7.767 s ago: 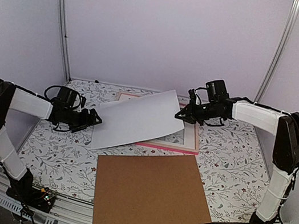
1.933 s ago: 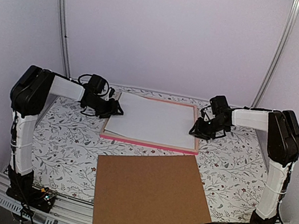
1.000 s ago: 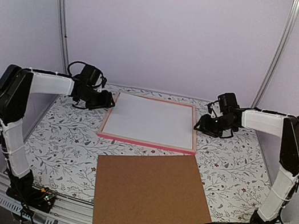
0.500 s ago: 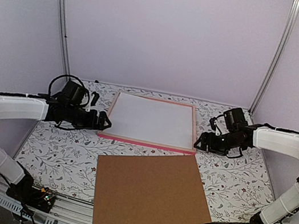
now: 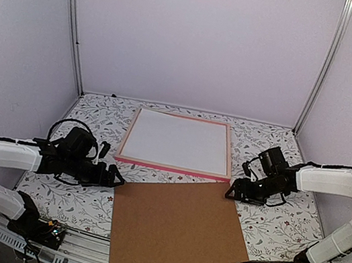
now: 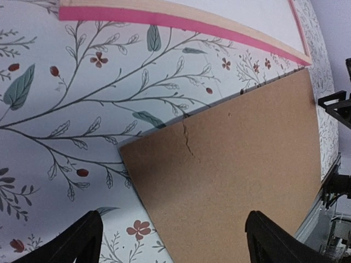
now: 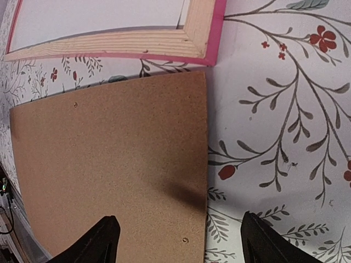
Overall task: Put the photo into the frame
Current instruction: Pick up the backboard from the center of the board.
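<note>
**Both claws back off — print sits in the pink frame**

Nearest us, the brown backing board (image 5: pixel 177 223) lies flat on the floral tablecloth (image 5: pixel 275 224), right where it was. At its far-left corner is the left gripper (image 5: pixel 115 179), claw spread wide with nothing between the fingers. At the far-right corner is the right gripper (image 5: pixel 231 191), splayed and empty too. Half a second ago both were up at the frame's near corners — they've pulled back toward the bases. Just beyond the board, close to its far-right corner, the pink frame (image 5: pixel 173 168) lies flat, pale wood showing inside its rail. The photo (image 5: pixel 178 140) lies inside it, filling the opening, plain white side up; the printed side can't be seen. Frame and photo haven't shifted.
</note>
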